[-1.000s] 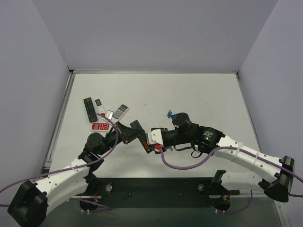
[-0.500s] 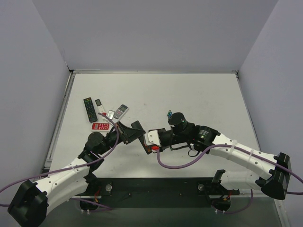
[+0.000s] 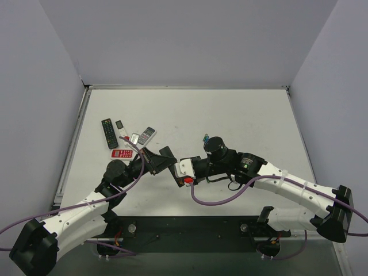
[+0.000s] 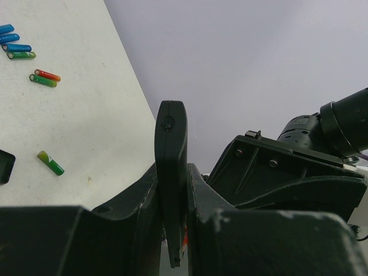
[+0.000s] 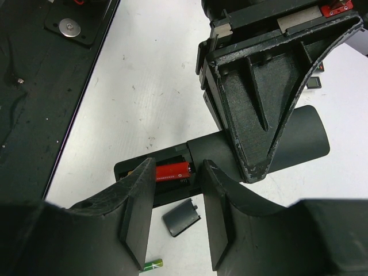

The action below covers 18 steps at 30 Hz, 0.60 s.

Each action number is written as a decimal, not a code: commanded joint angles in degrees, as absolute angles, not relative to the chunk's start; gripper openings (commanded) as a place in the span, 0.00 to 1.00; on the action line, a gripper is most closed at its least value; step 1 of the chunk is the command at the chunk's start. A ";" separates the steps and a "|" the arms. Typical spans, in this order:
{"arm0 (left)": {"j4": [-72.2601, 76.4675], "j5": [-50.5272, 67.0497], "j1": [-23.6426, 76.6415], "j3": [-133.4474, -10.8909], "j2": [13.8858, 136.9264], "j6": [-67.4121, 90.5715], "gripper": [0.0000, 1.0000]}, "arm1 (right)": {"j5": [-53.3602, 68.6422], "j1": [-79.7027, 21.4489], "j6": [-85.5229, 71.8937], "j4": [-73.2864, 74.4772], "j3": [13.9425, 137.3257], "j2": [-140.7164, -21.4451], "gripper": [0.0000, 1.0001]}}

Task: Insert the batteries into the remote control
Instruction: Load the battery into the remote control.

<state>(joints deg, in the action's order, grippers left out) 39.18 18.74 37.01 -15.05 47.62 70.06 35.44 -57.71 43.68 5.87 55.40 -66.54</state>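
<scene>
Remote control [image 4: 171,132], a slim black bar, is clamped edge-on in the left pincer [image 4: 171,201] above the desk [image 5: 161,86]. An orange-red battery [image 5: 172,171] lies in its open bay, between the parted fingers of the right pincer [image 5: 177,177]; whether they grip it is unclear.

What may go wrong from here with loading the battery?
The left jaws grip the remote control away from its open compartment; pressing there may tilt it. The orange-red battery in the compartment may pop out if not fully seated. The loose cover lies close by and might get knocked.
</scene>
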 commanded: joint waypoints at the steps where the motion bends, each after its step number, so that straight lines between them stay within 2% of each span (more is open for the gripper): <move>1: 42.01 19.95 36.83 -18.11 47.20 70.22 0.00 | 38.14 -57.31 44.74 5.89 57.57 -67.15 0.33; 5: 42.89 19.95 36.83 -18.11 47.37 70.49 0.00 | 38.67 -57.39 44.65 6.06 57.66 -67.32 0.33; 18: 46.49 19.25 36.74 -17.05 47.90 71.72 0.00 | 42.62 -57.48 43.24 6.50 58.36 -68.20 0.18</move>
